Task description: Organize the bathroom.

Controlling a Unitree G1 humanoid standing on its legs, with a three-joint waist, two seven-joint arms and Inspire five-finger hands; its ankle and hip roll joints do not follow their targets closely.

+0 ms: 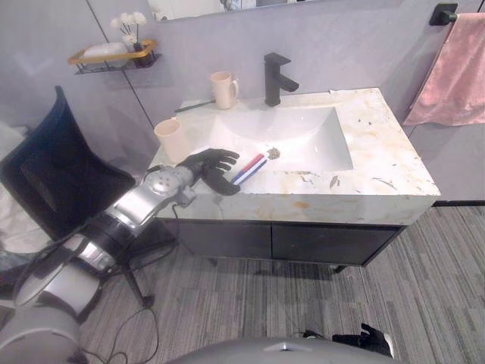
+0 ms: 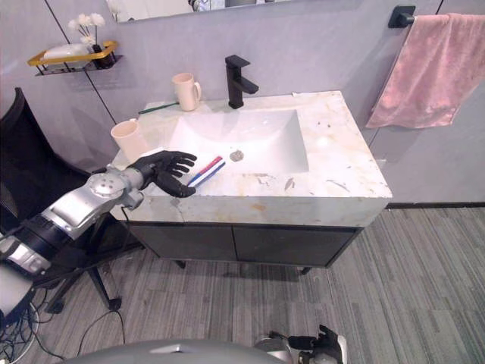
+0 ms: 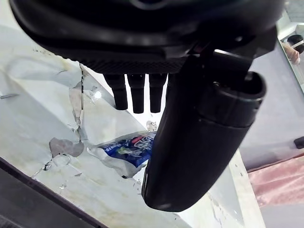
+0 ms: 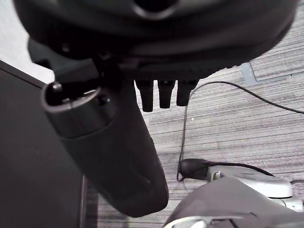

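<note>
We see red-white-blue striped toothpaste tube (image 1: 248,168) lying left of centre on marble counter (image 1: 379,163), long axis diagonal toward sink. Our left hand (image 1: 211,164), fingers spread and released, just beside tube's lower-left end, nearer. Right hand (image 1: 364,337) hangs bottom of frame, fingers relaxed.

My 2 head eyes look steeply down from above at the marble counter (image 1: 379,163) — the sink basin (image 2: 250,136) sits near centre, the faucet (image 1: 276,78) toward 12 o'clock. Both share that whole counter, slightly offset. My left wrist camera peers along the left hand (image 3: 199,142), very close over the same marble. My right wrist camera faces the striped floor (image 4: 247,123) past the right hand (image 4: 109,156).
</note>
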